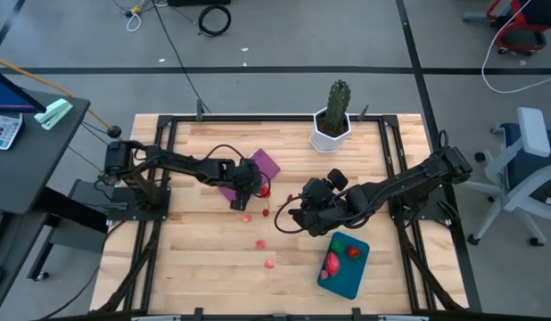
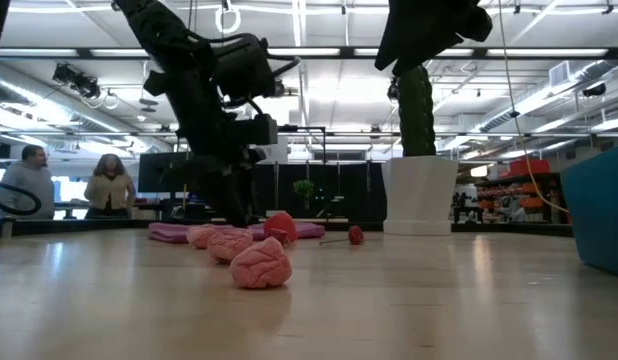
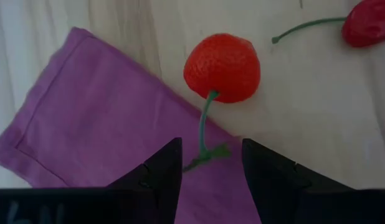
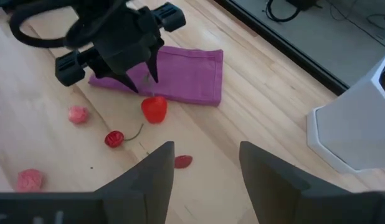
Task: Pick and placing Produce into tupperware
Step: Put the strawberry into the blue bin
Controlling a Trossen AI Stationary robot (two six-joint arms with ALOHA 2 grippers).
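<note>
A red round fruit (image 3: 222,67) lies on the wood, and its green stem (image 3: 205,134) reaches onto the purple cloth (image 3: 105,118). My left gripper (image 3: 211,148) hovers open over it, one finger on each side of the stem's end. Other pieces lie scattered on the table: a red cherry with a stem (image 4: 114,138), a red slice (image 4: 183,161) and pink lumps (image 4: 78,114) (image 4: 29,179) (image 2: 259,265). The teal container (image 1: 345,265) holds a pink piece (image 1: 332,264) and a red piece (image 1: 353,251). My right gripper (image 4: 205,149) is open and holds nothing, raised just left of the container (image 1: 293,217).
A tall green cactus in a white pot (image 1: 333,125) stands near the far edge. The purple cloth (image 1: 258,169) lies flat under the left gripper (image 1: 251,187). Black frame rails (image 1: 393,169) run along the table's sides. People stand in the room behind (image 2: 109,185).
</note>
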